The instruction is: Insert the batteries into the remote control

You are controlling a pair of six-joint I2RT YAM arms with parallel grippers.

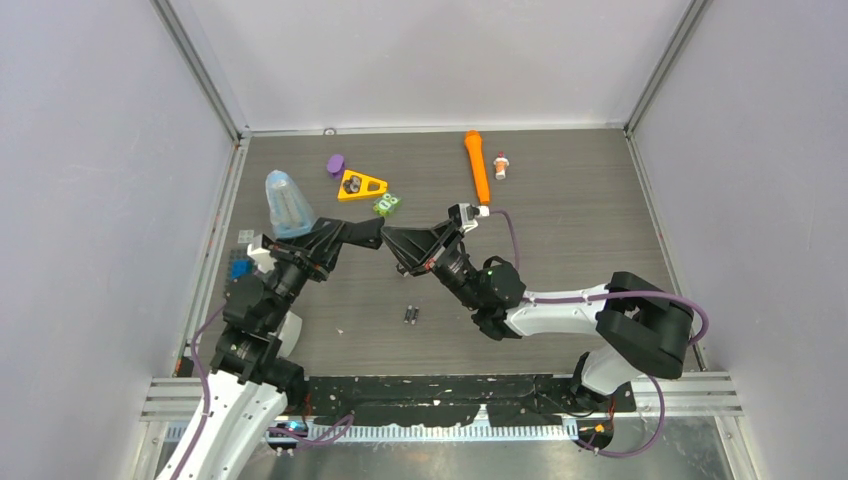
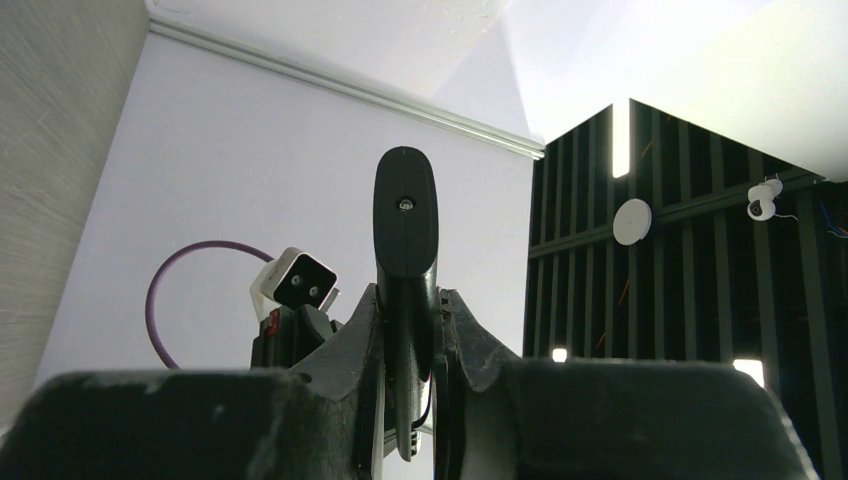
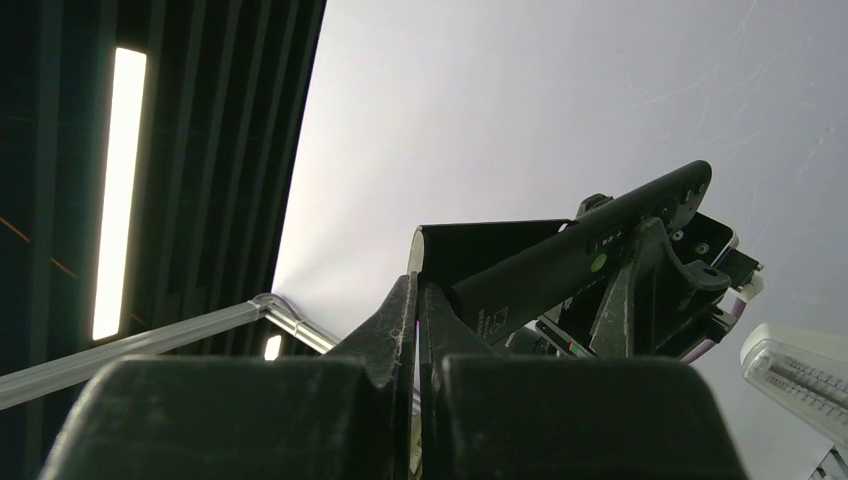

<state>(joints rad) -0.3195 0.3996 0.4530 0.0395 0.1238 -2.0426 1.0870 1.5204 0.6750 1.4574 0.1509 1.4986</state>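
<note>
The left end effector is clenched on the slim dark rectangular remote control, whose long axis juts out toward the right end effector. That one is closed, with nothing visible in it. The tiny dark cylindrical batteries lie on the grey worktop, near the middle. Only the overhead view shows them; all the views show the remote.

The remote is showing smooth, matt dark plastic; below it the table is looking wood-grained, grey and matt.
</note>
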